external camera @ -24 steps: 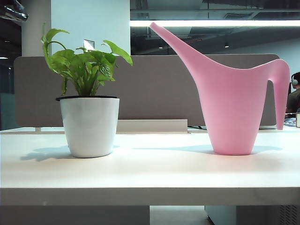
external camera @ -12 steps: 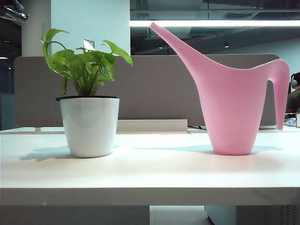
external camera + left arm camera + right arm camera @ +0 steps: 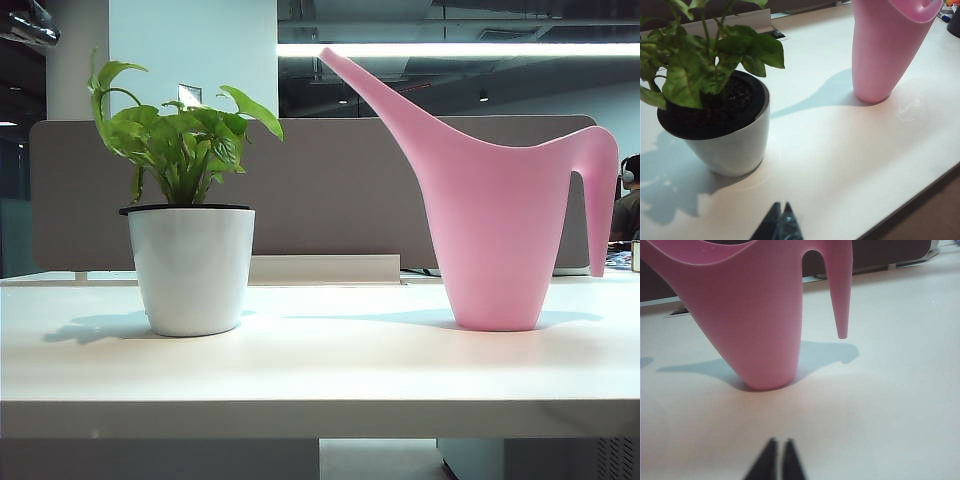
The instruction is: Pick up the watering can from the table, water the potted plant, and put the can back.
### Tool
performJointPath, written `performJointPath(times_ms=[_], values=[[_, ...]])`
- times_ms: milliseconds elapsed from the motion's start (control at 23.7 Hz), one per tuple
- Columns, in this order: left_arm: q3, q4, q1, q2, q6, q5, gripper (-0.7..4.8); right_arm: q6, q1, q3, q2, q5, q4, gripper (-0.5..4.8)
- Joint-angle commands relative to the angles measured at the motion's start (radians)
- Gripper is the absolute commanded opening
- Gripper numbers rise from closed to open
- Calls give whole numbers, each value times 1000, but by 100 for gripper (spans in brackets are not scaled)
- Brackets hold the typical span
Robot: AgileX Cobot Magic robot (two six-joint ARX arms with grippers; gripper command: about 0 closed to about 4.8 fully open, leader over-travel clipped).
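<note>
The can [image 3: 497,215] stands on the table [image 3: 320,375], right of the plant [image 3: 190,200] and well apart. Both pincers – left [image 3: 780,215], right [image 3: 778,452] – are pinched empty, near the front; the right must open wide, then grab the handle – slowly

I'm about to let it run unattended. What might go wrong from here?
1. The watering can is tall on a narrow base; a nudge from the right claw, now shut and short of it, may tip it.
2. Its open-ended handle tapers, so a grip may slip.
3. Its long spout may hit the potted plant leaves.
</note>
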Motion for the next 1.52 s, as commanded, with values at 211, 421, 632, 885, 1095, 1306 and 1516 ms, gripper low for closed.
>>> performJointPath(times_ms=[211,421,632,885,1095,1306,1516], values=[[6,5,-1,-1,1,0,-5,24,0,-6,-1,2,8,45],[6,5,-1,-1,1,0,-5,93,0,53,-1,39,79,-9],[6,5,-1,-1,1,0,-5,-145,-1,397,23,239,39,-9],[6,5,-1,-1,1,0,-5,-372,-1,943,268,357,83,-7],[6,5,-1,-1,1,0,-5,-416,-1,1409,637,454,100,-1],[6,5,-1,-1,1,0,-5,-420,-2,1514,857,452,147,-1],[6,5,-1,-1,1,0,-5,-254,-3,1419,947,298,143,-1]])
